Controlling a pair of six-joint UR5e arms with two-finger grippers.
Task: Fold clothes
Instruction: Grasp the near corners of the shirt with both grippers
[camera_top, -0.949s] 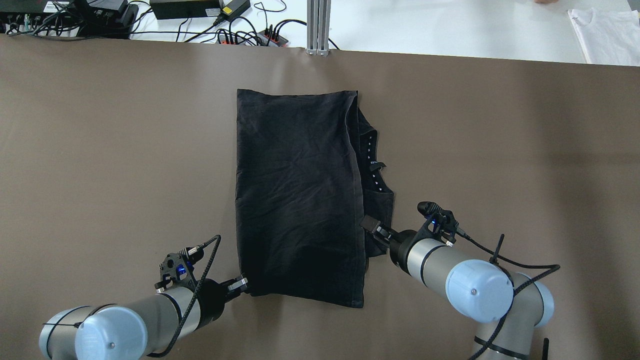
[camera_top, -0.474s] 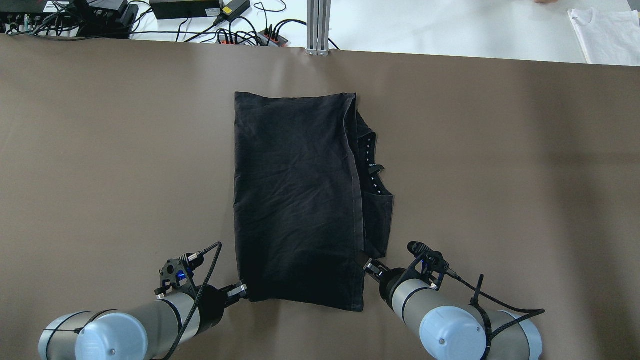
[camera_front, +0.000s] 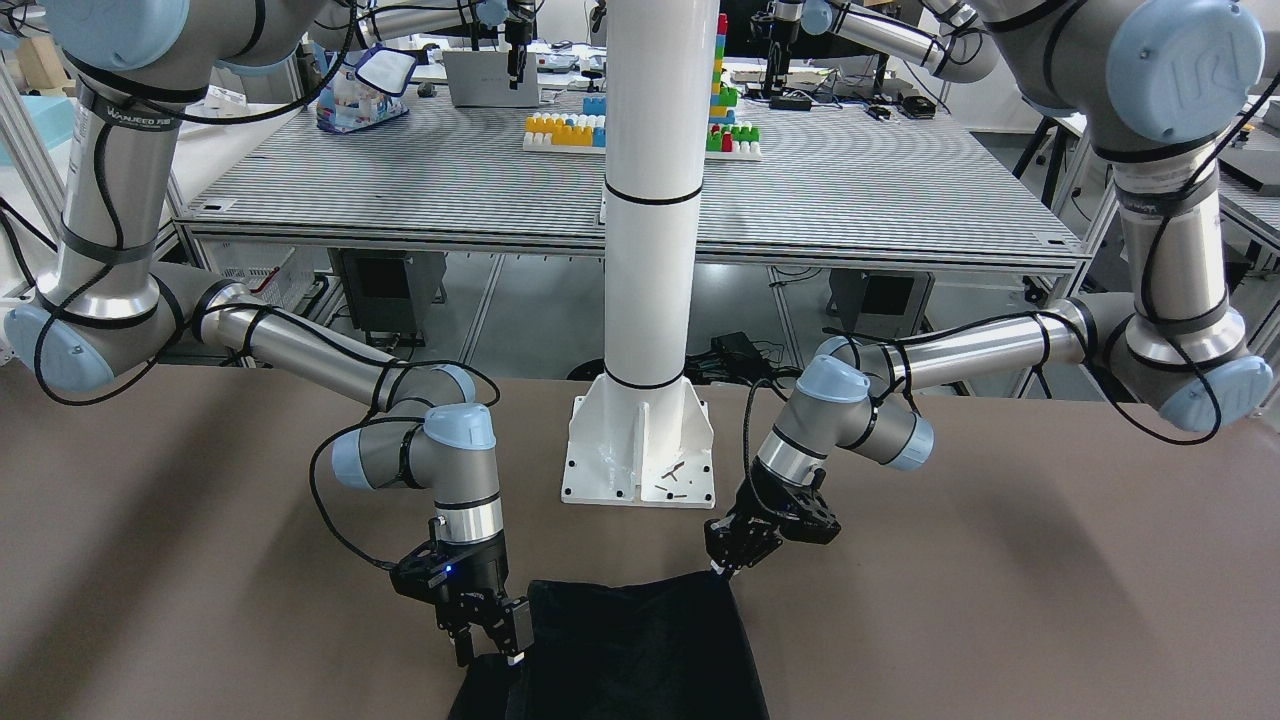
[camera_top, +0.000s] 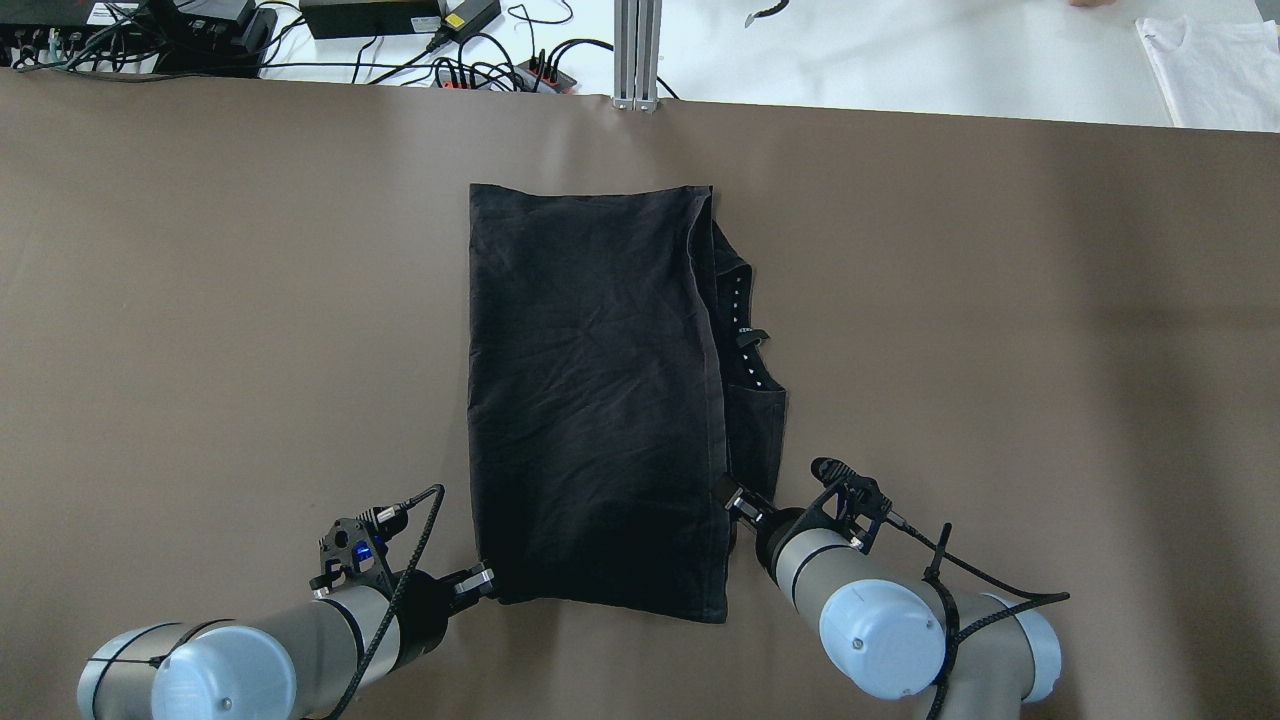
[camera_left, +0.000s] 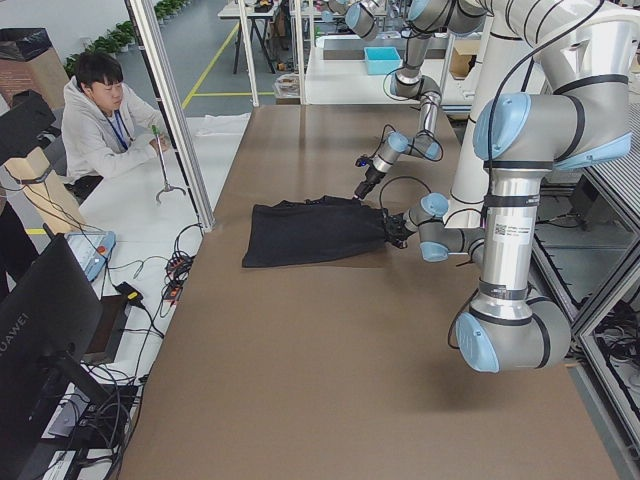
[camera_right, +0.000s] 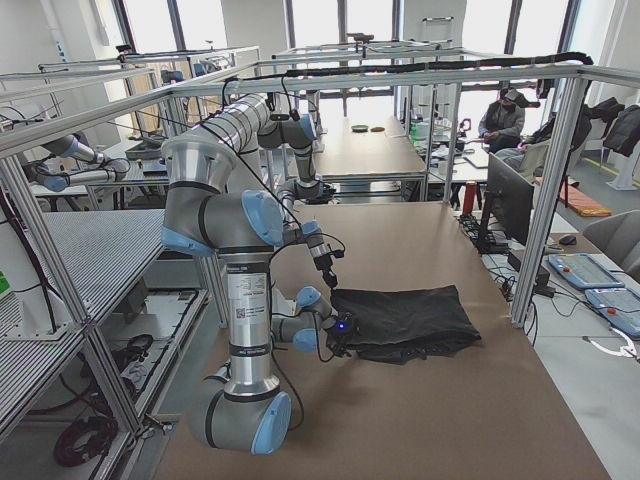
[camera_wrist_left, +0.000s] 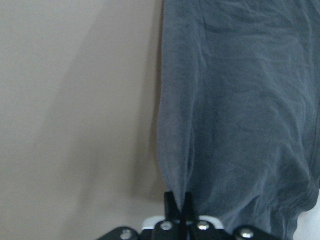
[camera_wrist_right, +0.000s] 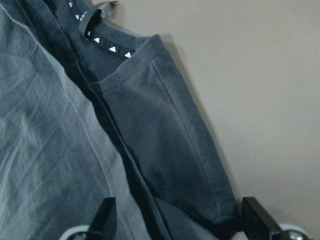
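Nearest the robot, the left gripper (camera_top: 487, 580) sat low on the brown table (camera_top: 200, 300) at the 7 o'clock corner of the black shirt (camera_top: 590, 400). In its wrist view the two fingers (camera_wrist_left: 171, 201) were pressed tightly together with a raised ridge of the shirt's edge pinched between them. From across the table the same gripper (camera_front: 720, 568) met the shirt's corner, tilted down toward it.

A little farther out, the right gripper (camera_top: 730, 497) stood at the shirt's 4 o'clock edge, pointing toward 10 o'clock. Its fingers (camera_wrist_right: 106, 216) were spread wide, one over the folded body and the other just outside the hem of the sleeve (camera_wrist_right: 165, 150), so the sleeve end lay between them, ungripped. In the front-facing view this gripper (camera_front: 500, 640) hung at a slant over the cloth.

The shirt lay flat near the table's middle, a long rectangle running from 6 to 12 o'clock, with one layer folded over. Along its 3 o'clock side the collar (camera_top: 742, 325) with its row of small white triangles and the sleeve stuck out from under the fold.

Beyond the table's far edge, at 12 o'clock, stood an aluminium post (camera_top: 637, 50), with a tangle of cables (camera_top: 480, 65) toward 11 o'clock and a white garment (camera_top: 1210, 70) toward 2 o'clock
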